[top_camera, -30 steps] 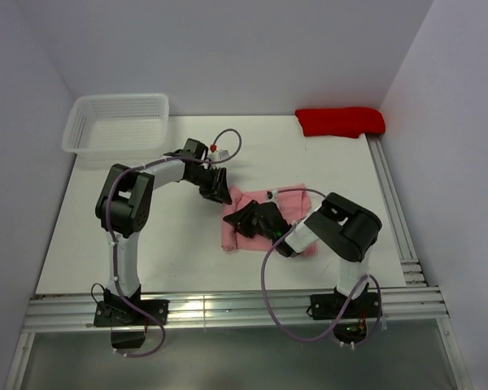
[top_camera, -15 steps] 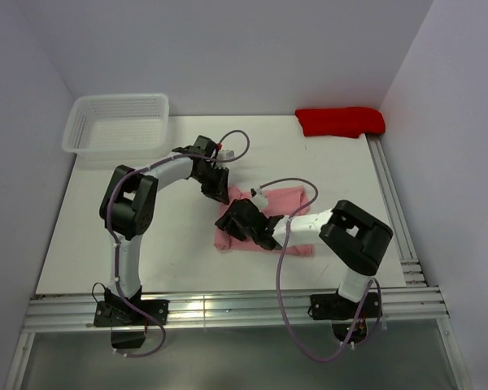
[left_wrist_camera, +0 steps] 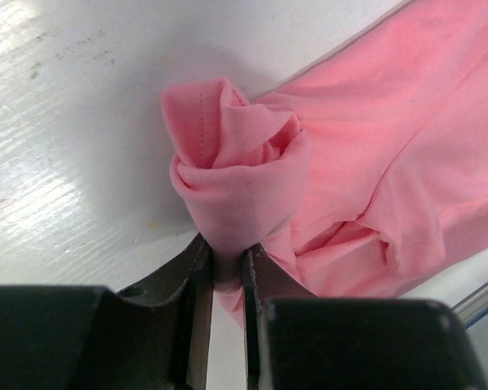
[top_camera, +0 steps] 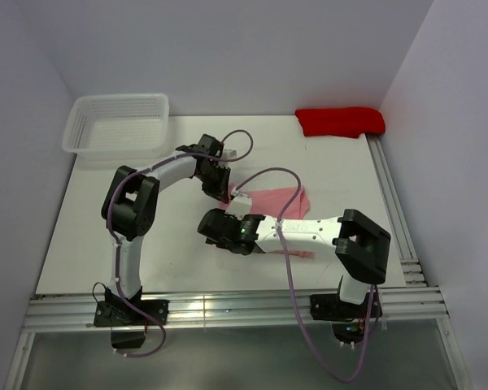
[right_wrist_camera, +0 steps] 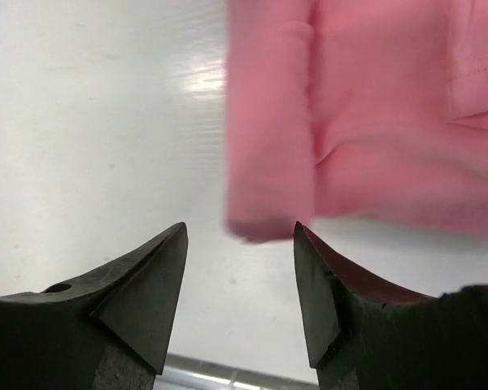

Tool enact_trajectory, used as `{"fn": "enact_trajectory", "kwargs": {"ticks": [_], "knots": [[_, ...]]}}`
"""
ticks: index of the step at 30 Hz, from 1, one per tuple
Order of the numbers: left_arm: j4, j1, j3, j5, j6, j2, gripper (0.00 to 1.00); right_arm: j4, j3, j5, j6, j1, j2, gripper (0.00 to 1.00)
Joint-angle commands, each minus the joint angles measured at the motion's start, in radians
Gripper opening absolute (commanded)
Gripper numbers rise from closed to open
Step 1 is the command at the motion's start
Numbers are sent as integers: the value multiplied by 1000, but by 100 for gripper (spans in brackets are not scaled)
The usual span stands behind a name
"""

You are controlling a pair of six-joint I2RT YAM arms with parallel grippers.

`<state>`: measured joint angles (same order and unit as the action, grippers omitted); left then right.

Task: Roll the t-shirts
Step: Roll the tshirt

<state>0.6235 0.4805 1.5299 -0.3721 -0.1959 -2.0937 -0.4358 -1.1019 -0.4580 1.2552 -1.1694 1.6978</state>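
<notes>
Shirt point(left_wrist_camera: 244, 187) roll barely begun, I reckon: left tool point(left_wrist_camera: 225, 252) pinching the rolled end, right tool point(right_wrist_camera: 240, 231) spread wide beside it, rest flat; red cloth point(top_camera: 340, 121) upper right maybe next.

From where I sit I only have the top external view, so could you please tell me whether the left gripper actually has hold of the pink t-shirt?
Observer: Yes, the left wrist view shows the left gripper shut on a rolled end of the t-shirt.
Operator: Thank you; is the right gripper holding cloth too?
Observer: No, the right gripper is open and empty; the t-shirt's folded edge lies just beyond its tips.
</notes>
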Motion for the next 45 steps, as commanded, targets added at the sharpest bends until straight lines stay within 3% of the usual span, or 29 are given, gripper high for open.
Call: {"fn": "enact_trajectory", "kwargs": {"ticks": [1, 5, 14, 23, 34, 45], "knots": [[33, -2, 22, 147, 46, -9, 18, -214, -114, -142, -19, -21, 13, 63], [39, 4, 27, 153, 46, -6, 18, -308, -246, -229, -63, -12, 68, 63], [53, 12, 41, 157, 44, -17, 19, -247, -420, -301, -217, 56, 255, 58], [55, 23, 46, 160, 42, -25, 20, -132, -362, -271, -251, 88, 300, 57], [61, 23, 50, 153, 41, -32, 21, -172, -435, -292, -280, 74, 315, 56], [64, 24, 53, 145, 41, -42, 23, -84, -391, -220, -289, 88, 358, 55]]}}
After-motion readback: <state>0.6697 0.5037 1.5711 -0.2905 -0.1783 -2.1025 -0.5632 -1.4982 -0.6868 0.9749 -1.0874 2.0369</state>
